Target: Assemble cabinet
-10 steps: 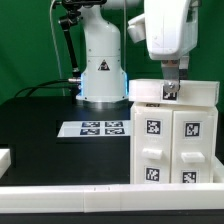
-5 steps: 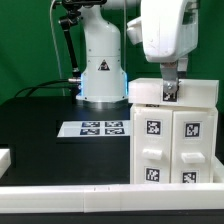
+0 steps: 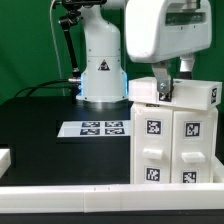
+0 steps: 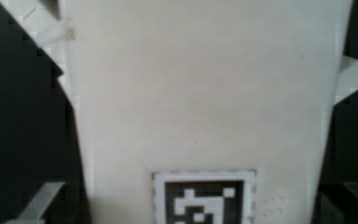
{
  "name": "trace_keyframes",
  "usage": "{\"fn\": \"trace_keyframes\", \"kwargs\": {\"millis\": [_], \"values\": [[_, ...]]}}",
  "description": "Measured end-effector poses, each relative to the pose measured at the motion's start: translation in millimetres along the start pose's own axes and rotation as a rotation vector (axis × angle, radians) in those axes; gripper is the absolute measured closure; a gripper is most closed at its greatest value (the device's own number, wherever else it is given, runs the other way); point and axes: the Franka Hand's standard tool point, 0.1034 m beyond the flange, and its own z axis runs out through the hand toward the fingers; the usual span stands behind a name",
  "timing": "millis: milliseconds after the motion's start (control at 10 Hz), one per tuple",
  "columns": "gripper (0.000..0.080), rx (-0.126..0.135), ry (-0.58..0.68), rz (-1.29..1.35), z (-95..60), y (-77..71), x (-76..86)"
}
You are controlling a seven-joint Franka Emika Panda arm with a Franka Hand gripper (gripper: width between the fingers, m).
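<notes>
The cabinet (image 3: 172, 145) stands at the exterior view's right, a tall white box with two doors bearing square markers. Its white top panel (image 3: 195, 95) lies on it, turned askew with one corner sticking out past the box. My gripper (image 3: 163, 90) is down on this panel near its middle and shut on it. In the wrist view the top panel (image 4: 194, 100) fills the picture with a marker (image 4: 202, 200) on it. One dark finger (image 4: 43, 203) shows on each side of the panel, with my gripper (image 4: 194, 205) straddling it.
The marker board (image 3: 97, 128) lies flat on the black table left of the cabinet. The robot base (image 3: 100, 70) stands behind it. A white rail (image 3: 90, 195) runs along the front edge, and a small white piece (image 3: 5, 157) sits at the far left.
My wrist has twisted. The top panel has turned with it, from square on the cabinet to askew.
</notes>
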Motion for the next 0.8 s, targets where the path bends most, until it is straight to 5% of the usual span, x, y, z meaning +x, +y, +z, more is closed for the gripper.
{"fn": "trace_keyframes", "kwargs": {"millis": [800], "values": [[0.0243,-0.006,0.017,0.706,-0.2,-2.2,3.5]]}}
